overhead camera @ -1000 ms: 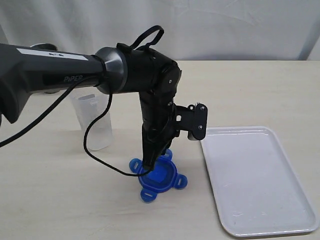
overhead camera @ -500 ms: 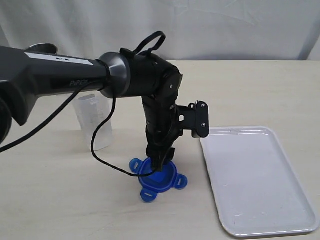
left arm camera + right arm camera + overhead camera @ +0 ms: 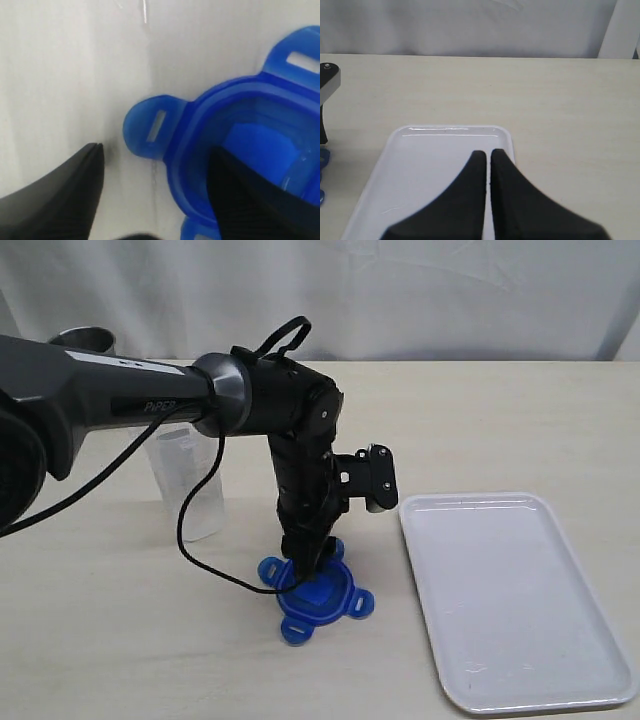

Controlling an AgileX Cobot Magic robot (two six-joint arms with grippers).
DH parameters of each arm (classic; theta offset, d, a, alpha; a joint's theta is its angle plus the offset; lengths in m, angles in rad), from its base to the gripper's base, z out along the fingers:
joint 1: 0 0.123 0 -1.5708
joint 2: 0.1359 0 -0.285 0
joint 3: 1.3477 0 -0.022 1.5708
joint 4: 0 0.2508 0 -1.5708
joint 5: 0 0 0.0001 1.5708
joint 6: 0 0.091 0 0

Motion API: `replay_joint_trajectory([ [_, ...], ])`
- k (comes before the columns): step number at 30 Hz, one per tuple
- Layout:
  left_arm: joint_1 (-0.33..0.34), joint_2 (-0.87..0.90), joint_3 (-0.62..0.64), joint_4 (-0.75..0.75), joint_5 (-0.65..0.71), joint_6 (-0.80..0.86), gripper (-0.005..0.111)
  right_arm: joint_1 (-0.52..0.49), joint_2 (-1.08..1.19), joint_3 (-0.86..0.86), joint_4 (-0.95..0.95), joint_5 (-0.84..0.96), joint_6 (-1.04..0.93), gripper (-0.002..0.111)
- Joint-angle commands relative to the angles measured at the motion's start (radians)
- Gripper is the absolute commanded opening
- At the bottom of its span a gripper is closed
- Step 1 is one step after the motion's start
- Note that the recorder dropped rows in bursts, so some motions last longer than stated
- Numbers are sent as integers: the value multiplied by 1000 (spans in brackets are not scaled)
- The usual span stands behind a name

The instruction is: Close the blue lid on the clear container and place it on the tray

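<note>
L gripper (image 3: 302, 568) shifted left; arm hides blue lid (image 3: 325, 602) far edge.

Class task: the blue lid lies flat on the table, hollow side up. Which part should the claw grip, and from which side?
Grip the blue lid by its upstanding rim wall, between two tabs, coming from above: one finger inside the hollow, one outside. The tabs lie flat against the table, likely too low to pinch from the side.

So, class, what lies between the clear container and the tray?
In the exterior view, the blue lid lies between the clear container and the tray, with the left gripper open astride its rim.
</note>
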Motion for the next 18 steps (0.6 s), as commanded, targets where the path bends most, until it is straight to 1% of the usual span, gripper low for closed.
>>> replay_joint_trajectory([
  [1,7,13,0,-117,68,40,58,2,-4,2,-8,-1,1,4],
  [4,7,13,0,-136,74,43,56,2,-4,2,-8,-1,1,4],
  [6,7,13,0,-134,61,43,49,2,-4,2,-8,-1,1,4],
  [8,7,13,0,-129,56,43,40,2,-4,2,-8,-1,1,4],
  [9,7,13,0,-120,31,43,31,2,-4,2,-8,-1,1,4],
  [11,7,13,0,-123,11,43,23,2,-4,2,-8,-1,1,4],
  [14,5,13,0,-123,26,50,7,2,-4,2,-8,-1,1,4],
  [15,5,13,0,-125,53,64,0,2,-4,2,-8,-1,1,4],
  [18,5,1,0,-125,92,64,0,2,-4,2,-8,-1,1,4],
])
